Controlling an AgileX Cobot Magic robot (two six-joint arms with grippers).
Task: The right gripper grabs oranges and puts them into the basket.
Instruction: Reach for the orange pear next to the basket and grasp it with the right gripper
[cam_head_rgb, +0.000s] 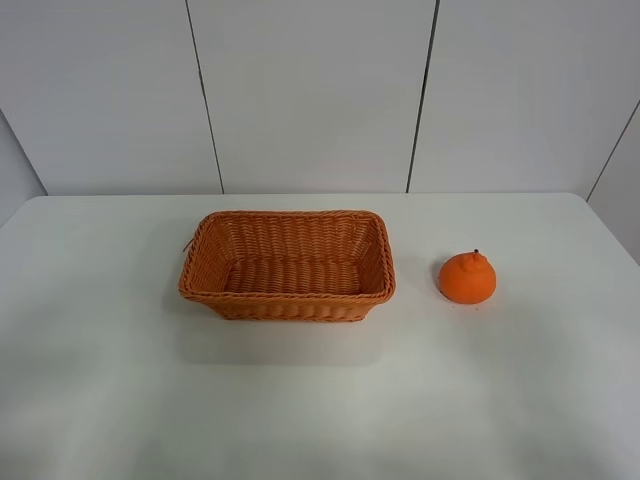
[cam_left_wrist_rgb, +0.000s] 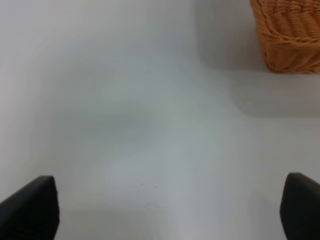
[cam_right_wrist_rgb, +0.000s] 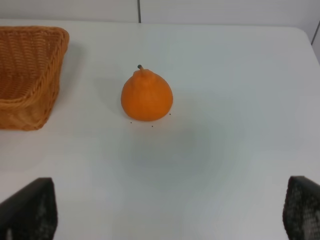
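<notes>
The orange (cam_head_rgb: 467, 277) stands upright on the white table (cam_head_rgb: 320, 420), near the right side of the basket (cam_head_rgb: 287, 297) and not touching it. Only the wrist views show the grippers. The right gripper (cam_right_wrist_rgb: 167, 210) is spread wide and holds nothing, with the orange in front of it. The left gripper (cam_left_wrist_rgb: 167, 210) is also spread wide, near a corner of the basket.

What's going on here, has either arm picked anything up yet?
Nothing is held yet. The orange sits stem-up on the white table, right of the wicker basket and apart from it; the basket is empty. The right gripper is open with the orange ahead of it, not touching. The left gripper is open too, over bare table near a basket corner.
</notes>
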